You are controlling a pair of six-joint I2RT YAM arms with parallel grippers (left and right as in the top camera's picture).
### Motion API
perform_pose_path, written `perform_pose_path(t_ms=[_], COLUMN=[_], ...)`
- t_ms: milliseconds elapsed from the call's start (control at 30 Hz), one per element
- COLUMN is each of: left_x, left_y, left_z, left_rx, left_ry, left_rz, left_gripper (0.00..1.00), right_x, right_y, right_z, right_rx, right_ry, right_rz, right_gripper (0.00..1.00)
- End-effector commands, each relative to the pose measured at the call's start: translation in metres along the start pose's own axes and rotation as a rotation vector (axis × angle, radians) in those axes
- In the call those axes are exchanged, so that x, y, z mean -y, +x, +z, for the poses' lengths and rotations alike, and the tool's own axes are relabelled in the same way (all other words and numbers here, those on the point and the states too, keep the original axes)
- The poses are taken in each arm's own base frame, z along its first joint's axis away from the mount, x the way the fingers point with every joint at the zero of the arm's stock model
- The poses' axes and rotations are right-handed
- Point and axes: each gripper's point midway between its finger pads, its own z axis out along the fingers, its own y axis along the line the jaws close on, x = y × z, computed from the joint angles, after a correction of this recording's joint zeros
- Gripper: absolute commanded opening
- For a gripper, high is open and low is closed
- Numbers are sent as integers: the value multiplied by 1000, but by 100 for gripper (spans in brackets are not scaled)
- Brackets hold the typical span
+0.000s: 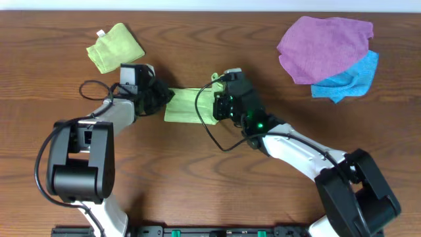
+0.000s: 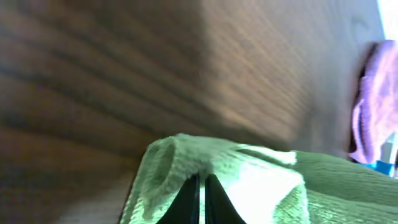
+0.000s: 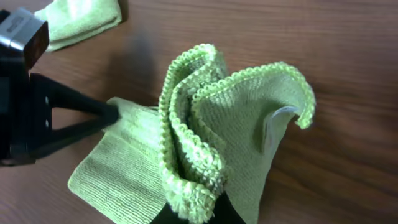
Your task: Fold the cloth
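While both arms reached in from the near edge, the cloth (image 1: 187,105) lay at mid-desk as a short band. Its long axis ran parallel to the far edge, strung between the two grippers. The left gripper (image 1: 164,102) sat low, its fingers closed on the left end. The right gripper (image 1: 216,106) tilted downward, clamped on the bunched, upstanding right end. Neither arm looked nearer, so I judged the fold would turn on carrying one end over the other.
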Motion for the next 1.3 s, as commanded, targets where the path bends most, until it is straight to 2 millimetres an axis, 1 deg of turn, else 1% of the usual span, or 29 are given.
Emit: perform_pose_path(t_ms=[0,133,300,467,700,800,900,1100,1267], left_x=[22,27,19,10,1,-4,-9,-9,-13], left_y=[-12,-16,-22,-33,-49,-51,-52,-51,-54], left_z=[-12,-22,-32,-43,-64,-70,-73,-74,-76], left_rx=[15,30,45,74,130,138,139,137,147], left_ry=[50,37,11,1,-35,-51,-62,-64,-71], left_rz=[81,120,111,100,101,96,81,80,72], left_gripper=[6,6,6,6,6,6,6,6,6], right_x=[-14,-15,-18,-28,-34,-38,-46,-58,-71], right_y=[-20,-21,-22,-25,-26,-29,-29,-25,-20], right_z=[-6,-6,-6,-7,-7,-5,2,20,30], right_rx=[40,42,44,55,58,61,37,-22,-44], right_ry=[-31,-33,-39,-51,-59,-66,-68,-65,-83], right_rz=[-25,-25,-29,-80,-89,-98,-107,-136,-151], right_gripper=[1,1,1,1,1,1,1,1,1])
